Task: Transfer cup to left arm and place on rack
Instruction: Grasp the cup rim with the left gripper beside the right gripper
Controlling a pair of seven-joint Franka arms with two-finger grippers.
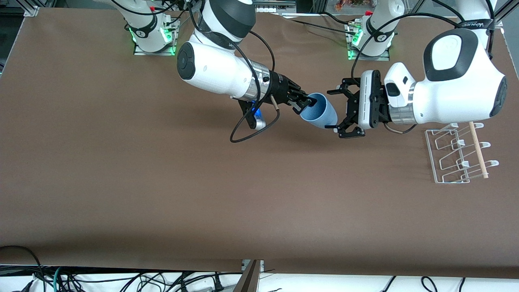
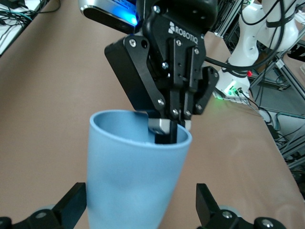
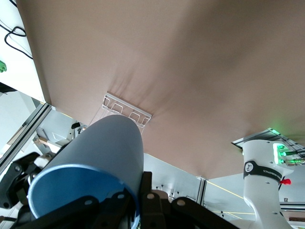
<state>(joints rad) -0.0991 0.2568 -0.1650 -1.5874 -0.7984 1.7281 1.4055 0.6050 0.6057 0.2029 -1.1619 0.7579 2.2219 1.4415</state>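
Observation:
The light-blue cup (image 1: 319,111) is held in the air over the middle of the table, lying sideways. My right gripper (image 1: 303,104) is shut on the cup's rim, one finger inside and one outside. The cup's narrow base points at my left gripper (image 1: 335,109), which is open, its fingers (image 2: 71,207) on either side of the cup's lower body (image 2: 136,176) without touching it. In the right wrist view the cup (image 3: 95,167) fills the lower corner. The white wire rack (image 1: 460,156) with its wooden dowel stands on the table at the left arm's end.
The brown table (image 1: 162,182) spreads wide around the arms. A black cable loop (image 1: 251,129) hangs under the right wrist. The arm bases with green lights stand along the table's edge. The rack also shows small in the right wrist view (image 3: 125,109).

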